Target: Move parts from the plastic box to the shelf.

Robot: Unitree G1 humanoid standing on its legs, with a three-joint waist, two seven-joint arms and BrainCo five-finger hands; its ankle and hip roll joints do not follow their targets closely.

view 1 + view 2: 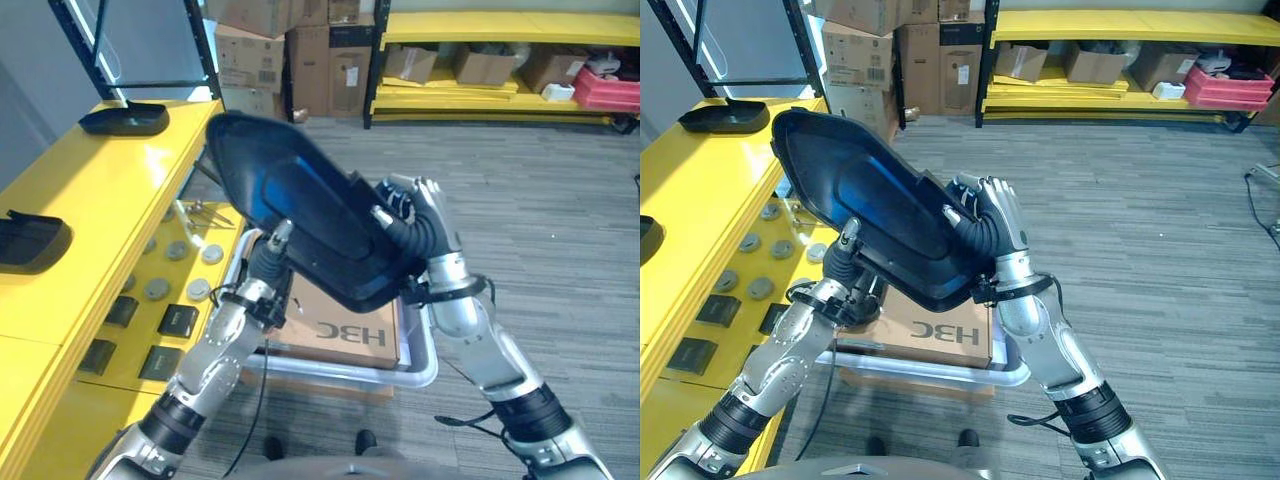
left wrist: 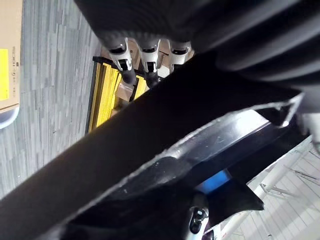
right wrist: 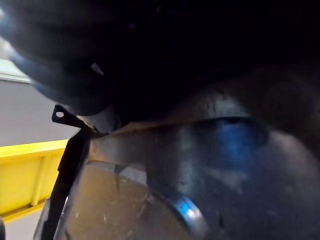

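A large black moulded part (image 1: 300, 210) with a glossy blue-tinted hollow is held up in the air over the plastic box (image 1: 425, 370). My left hand (image 1: 268, 268) props it up from underneath, and its fingers (image 2: 142, 55) are spread open. At the part's right end my right hand (image 1: 425, 215) has its fingers wrapped round the rim. The part (image 3: 200, 175) looms close in the right wrist view. To my left is the yellow shelf (image 1: 110, 190), on which two similar black parts (image 1: 125, 120) (image 1: 30, 240) lie.
A cardboard box (image 1: 345, 325) rests in the plastic box below the held part. The shelf's lower level (image 1: 150, 300) carries grey discs and small black pieces. Stacked cartons (image 1: 290, 50) and a yellow rack (image 1: 500, 60) stand at the back, across grey floor.
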